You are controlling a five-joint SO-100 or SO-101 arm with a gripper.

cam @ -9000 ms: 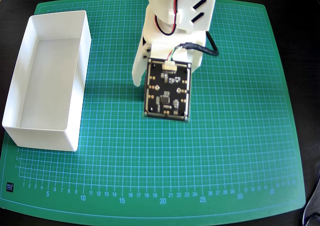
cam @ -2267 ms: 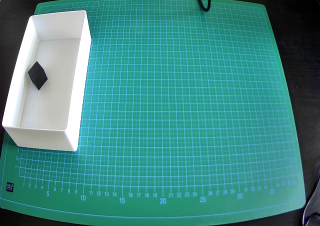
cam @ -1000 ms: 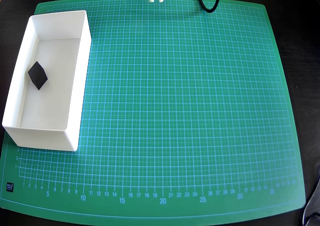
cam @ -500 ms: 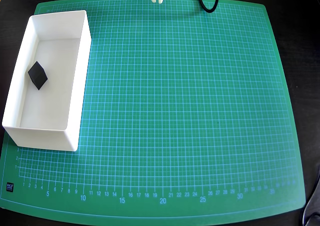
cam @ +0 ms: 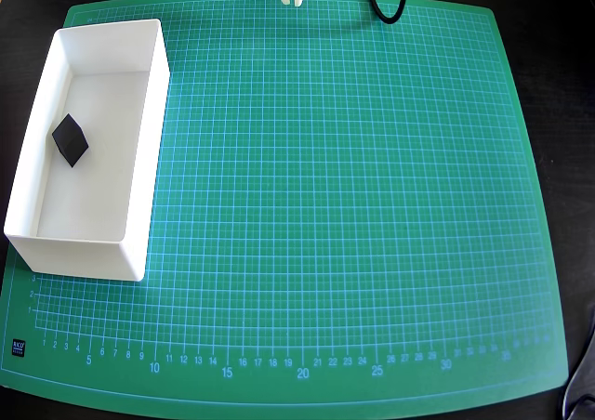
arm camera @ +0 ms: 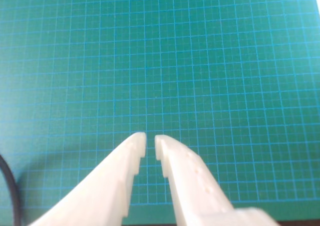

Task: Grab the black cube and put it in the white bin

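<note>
The cube [cam: 70, 140] is lying inside the bin [cam: 145, 150], near its left wall in the overhead view. The gripper [arm camera: 150, 138] is hanging over the green mat [cam: 353, 206] at its far edge, jaws nearly together, gripping nothing.

A green gridded cutting mat [cam: 353, 206] covers a black tabletop [cam: 567, 85], brightly and evenly lit.

Matte black cube [cam: 70, 139], smooth white plastic bin [cam: 147, 160], matte green gridded mat [cam: 372, 206].
</note>
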